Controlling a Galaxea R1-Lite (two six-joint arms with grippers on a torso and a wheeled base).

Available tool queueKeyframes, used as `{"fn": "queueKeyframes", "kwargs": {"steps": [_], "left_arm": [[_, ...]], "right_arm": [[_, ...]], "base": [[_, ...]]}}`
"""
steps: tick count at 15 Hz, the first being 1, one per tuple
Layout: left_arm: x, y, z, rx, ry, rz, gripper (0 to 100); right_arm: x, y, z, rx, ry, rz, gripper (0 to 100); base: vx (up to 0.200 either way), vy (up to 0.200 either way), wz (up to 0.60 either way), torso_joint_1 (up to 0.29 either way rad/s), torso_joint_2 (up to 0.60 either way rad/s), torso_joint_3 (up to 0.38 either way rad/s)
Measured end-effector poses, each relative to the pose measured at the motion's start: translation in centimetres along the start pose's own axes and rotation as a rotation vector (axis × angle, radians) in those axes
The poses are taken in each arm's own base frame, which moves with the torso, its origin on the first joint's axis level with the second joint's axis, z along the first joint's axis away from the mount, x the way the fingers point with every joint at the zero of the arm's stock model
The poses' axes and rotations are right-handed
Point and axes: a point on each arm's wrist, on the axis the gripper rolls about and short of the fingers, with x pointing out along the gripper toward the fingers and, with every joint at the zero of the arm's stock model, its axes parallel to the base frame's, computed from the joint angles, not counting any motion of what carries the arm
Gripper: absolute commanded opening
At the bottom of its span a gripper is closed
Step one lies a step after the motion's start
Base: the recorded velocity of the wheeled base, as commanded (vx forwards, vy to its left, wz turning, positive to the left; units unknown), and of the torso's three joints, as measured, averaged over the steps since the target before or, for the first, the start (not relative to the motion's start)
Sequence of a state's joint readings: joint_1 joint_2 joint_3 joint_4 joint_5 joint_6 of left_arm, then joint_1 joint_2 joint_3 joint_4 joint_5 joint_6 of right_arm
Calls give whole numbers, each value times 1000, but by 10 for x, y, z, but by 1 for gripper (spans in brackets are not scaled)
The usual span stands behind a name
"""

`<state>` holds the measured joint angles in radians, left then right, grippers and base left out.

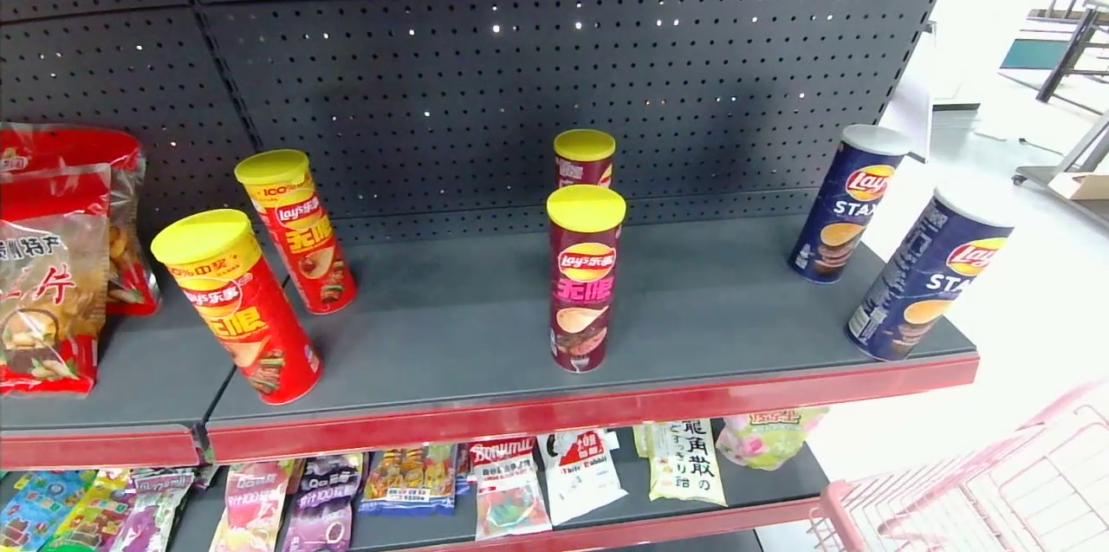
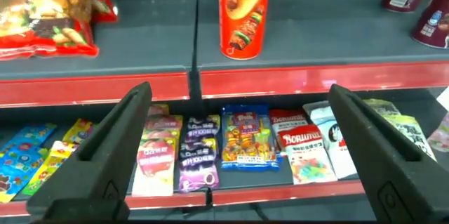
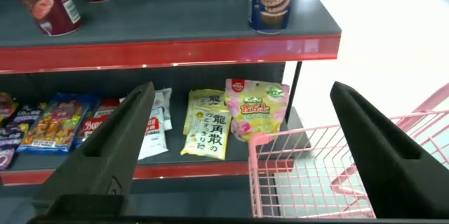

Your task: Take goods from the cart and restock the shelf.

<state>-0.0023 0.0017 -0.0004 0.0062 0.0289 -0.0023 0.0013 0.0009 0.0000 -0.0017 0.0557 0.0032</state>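
A: Where do the arms sit, starting closest in?

B: The left gripper (image 2: 238, 90) hangs in front of the lower shelf (image 2: 280, 189). Its jaws are spread wide with nothing between them. The right gripper (image 3: 242, 87) is just the same, wide apart and empty, and it sits in front of the lower shelf too, with the cart (image 3: 316, 168) off to its right.

A: Why there?

B: I'd guess the pink wire cart is parked at the shelf's right end so the right arm can dip straight into it. The part of the basket in sight is bare wire, so I cannot tell what goods it holds.

A: And beyond that?

B: Small packets (image 1: 511, 483) lie flat along the lower shelf. Above it is the shelf (image 1: 606, 413) to fill, grey with a red front lip. Cans stand upright on it, sorted by colour with the labels facing out. The red cans (image 1: 238, 305) are on the left, the maroon cans (image 1: 585, 275) in the middle and the blue cans (image 1: 927, 275) on the right, each pair set front to back.

A: So there are gaps?

B: Yes, wide bare strips run between the colours, and that is likely where new stock belongs. Snack bags (image 1: 52, 275) sit on the section at the far left, and a dark perforated panel (image 1: 485, 101) backs it all.
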Motion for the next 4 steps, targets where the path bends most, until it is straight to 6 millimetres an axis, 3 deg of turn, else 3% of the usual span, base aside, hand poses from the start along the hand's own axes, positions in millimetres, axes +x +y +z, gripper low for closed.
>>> {"fn": "queueKeyframes", "kwargs": {"steps": [4], "left_arm": [[0, 0, 0, 0, -1, 1, 100]], "right_arm": [[0, 0, 0, 1, 0, -1, 100]], "base": [[0, 0, 0, 0, 0, 0]]}}
